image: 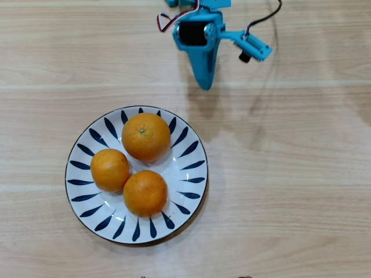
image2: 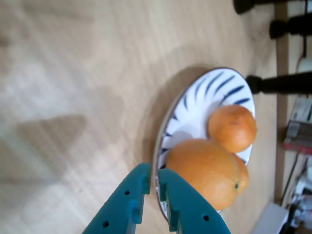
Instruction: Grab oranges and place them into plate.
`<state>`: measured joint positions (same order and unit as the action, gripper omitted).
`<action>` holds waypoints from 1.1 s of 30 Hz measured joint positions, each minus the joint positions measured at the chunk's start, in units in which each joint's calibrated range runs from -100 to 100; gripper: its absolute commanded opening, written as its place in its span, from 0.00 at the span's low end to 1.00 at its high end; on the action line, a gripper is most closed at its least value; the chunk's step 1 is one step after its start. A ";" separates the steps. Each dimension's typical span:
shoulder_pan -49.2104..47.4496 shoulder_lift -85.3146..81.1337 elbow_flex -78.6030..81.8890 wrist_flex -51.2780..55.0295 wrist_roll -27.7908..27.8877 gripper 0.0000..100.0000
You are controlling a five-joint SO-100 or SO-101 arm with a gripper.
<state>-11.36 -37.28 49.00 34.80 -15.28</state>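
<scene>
Three oranges sit together on the plate [image: 188, 176] in the overhead view, bunched toward its left and centre: the largest [image: 146, 136] at the top with its green stem mark facing up, a second [image: 110, 169] at the left, a third [image: 145, 193] below. Each touches its neighbours, a cluster that probably keeps them from rolling across the shallow dish. The plate's right edge lies bare, blue strokes showing.

The blue hand [image: 204, 81] hangs above the wooden counter [image: 290, 174], clear of the plate's upper right rim and holding nothing. In the wrist view its fingers are drawn nearly together, with only a thin slit between the tips, and no fruit sits between them. The plate [image2: 197, 105] sits in the right half of the frame beyond the tips, the big orange [image2: 207, 170] nearest the lens and another [image2: 233, 127] behind it; the third is mostly hidden.

No orange is visible anywhere on the bare counter. Judged from that, the job looks finished, and the empty, narrowed hand standing apart from the dish fits an arm that has nothing left to fetch.
</scene>
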 measured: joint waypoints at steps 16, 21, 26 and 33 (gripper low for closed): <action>-7.26 -51.46 49.31 2.50 8.35 0.03; -6.75 -60.69 49.93 16.11 8.35 0.02; -7.09 -61.45 49.93 18.69 8.35 0.02; -7.09 -61.45 49.93 18.78 8.35 0.02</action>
<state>-18.45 -98.73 98.94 53.57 -6.94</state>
